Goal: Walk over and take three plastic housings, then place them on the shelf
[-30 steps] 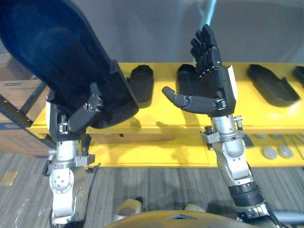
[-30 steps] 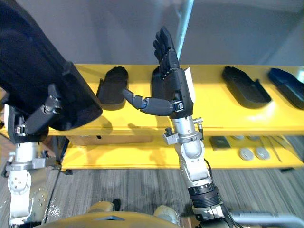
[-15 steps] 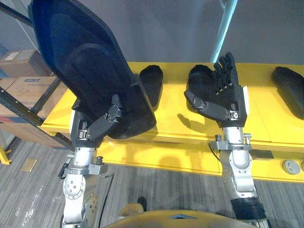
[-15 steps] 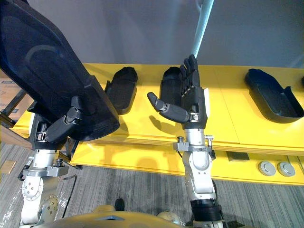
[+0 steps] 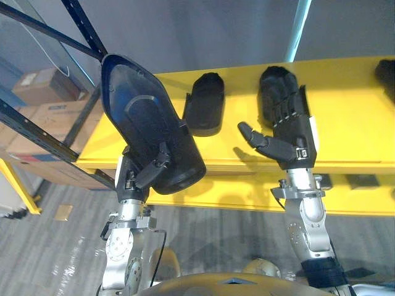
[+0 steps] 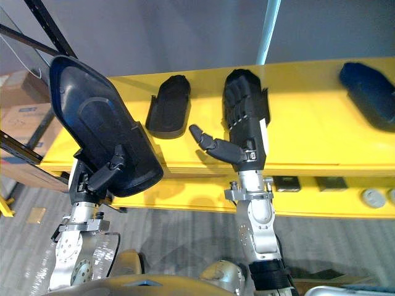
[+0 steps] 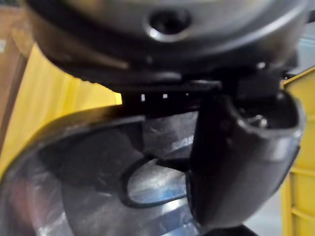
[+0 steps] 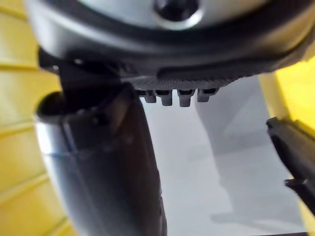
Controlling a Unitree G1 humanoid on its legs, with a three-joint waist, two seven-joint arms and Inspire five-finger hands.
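Left hand (image 5: 151,171) grips large black plastic housing (image 5: 139,117), centre-left; right hand (image 5: 290,132) fingers straight, empty.
Judgement: lay it flat on bare yellow shelf (image 5: 352,111).

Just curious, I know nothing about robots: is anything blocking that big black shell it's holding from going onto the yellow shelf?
Nothing visible. The left hand holds the plastic housing at the shelf front edge, with bare yellow beside it. A second housing lies apart to its right.
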